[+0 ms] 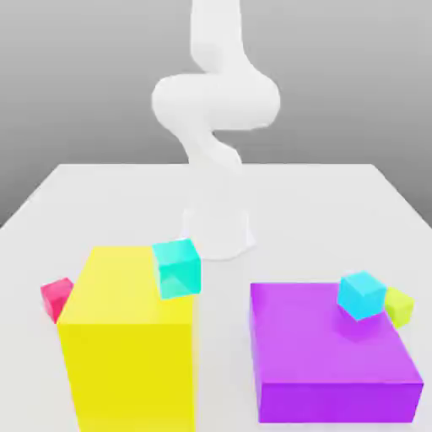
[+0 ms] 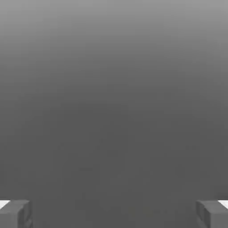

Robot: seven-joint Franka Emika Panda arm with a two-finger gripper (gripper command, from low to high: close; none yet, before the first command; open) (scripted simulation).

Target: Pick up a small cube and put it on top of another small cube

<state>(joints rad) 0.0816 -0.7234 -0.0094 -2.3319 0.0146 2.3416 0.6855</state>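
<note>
Standing with jaws spread wide and empty, the tool is flanked in the hand view by plain gray; its place above the blocks is hard to judge. In the exterior view, left to right: red-pink cube, yellow block, cyan cube, purple block, another cyan cube, lime cube.

The tall opaque yellow block and low purple block look smooth, like plastic; the pale grey tabletop looks smooth and plain.
</note>
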